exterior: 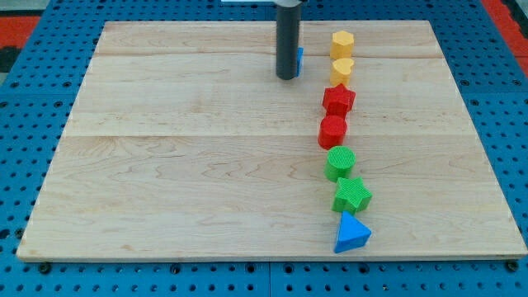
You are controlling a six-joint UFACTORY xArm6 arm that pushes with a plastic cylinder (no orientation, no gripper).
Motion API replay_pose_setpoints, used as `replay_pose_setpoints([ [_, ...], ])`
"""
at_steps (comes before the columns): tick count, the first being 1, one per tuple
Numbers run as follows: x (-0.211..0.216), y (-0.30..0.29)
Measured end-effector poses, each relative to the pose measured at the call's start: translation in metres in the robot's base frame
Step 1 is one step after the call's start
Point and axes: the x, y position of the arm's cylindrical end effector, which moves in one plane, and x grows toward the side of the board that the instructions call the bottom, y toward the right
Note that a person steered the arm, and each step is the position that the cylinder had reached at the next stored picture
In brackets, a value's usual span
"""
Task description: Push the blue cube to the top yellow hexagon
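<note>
The blue cube [299, 59] is near the view's top, mostly hidden behind the dark rod; only its right edge shows. My tip [287, 77] rests on the board just left of and in front of the cube, touching or nearly touching it. The top yellow hexagon [342, 42] stands to the cube's right, about a block's width away. A second yellow block [342, 69] sits just below the hexagon.
Below the yellow blocks a column runs down the view's right: a red star [338, 99], a red cylinder, a green cylinder [340, 162], a green star [352, 195], a blue triangle [351, 233]. The wooden board [165, 165] lies on a blue pegboard.
</note>
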Motion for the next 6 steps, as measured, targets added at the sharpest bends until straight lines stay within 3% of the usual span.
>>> replay_pose_setpoints([
  [4,-0.088,-0.013],
  [6,-0.102,-0.015],
])
